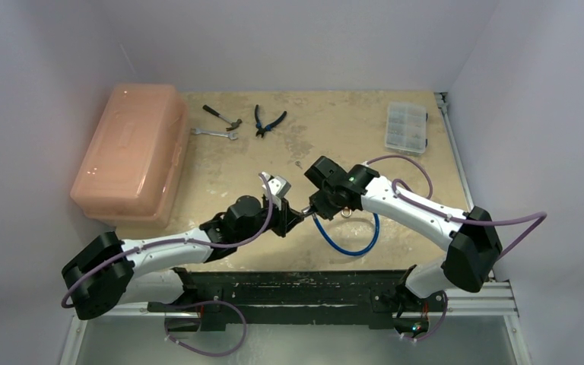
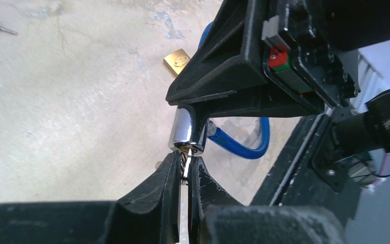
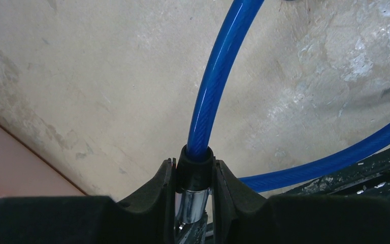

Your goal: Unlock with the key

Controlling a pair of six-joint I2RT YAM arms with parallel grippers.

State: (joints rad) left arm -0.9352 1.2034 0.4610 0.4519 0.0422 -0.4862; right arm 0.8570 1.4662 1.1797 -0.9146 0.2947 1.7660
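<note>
Pale, matt, rough-worn board on the table; smooth, glossy blue plastic sheath on the cable, ending in a mirror-bright chromed metal lock barrel. Bare silvery metal for the key; polished yellow brass for the padlock. Matt black, faintly grainy plastic on the left gripper fingers; shiny translucent pink plastic for the box.

**Blue on Mottled Beige**

The desk is beige, mottled with paler patches. The cable lock is glossy blue, with a black collar and a chrome barrel (mirror-bright). The key is silvery and the padlock brass-yellow. At the left edge, the storage box is translucent salmon-pink. Near the far edge, the pliers have dark blue handles.
</note>
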